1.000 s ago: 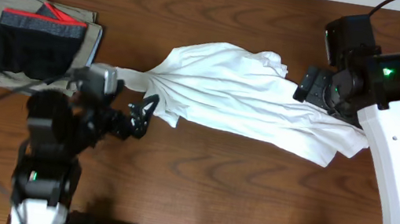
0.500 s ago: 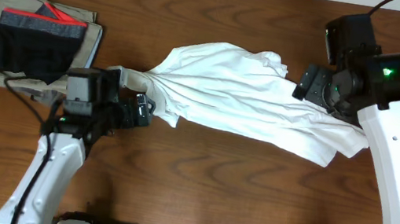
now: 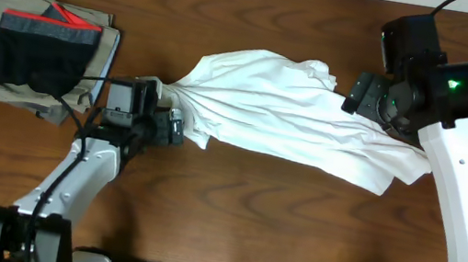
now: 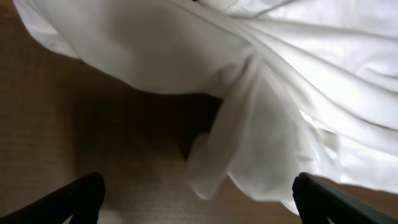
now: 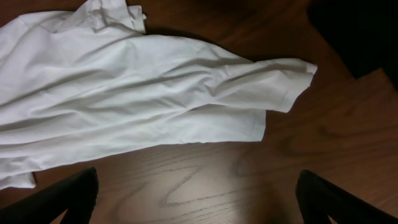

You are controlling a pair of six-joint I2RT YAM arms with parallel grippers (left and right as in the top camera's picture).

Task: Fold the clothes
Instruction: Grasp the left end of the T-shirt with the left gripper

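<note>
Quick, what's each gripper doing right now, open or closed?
Left gripper: open, at the bunched end of the white T-shirt.
Right gripper: open, over the white T-shirt.

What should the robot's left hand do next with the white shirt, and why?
Probably nudge the left gripper forward a little and close it on the bunched end of the white shirt. The gripper stands open, with that fold of cloth just ahead of it but not pinched, and the shirt lies rumpled on the table, not spread flat.
</note>
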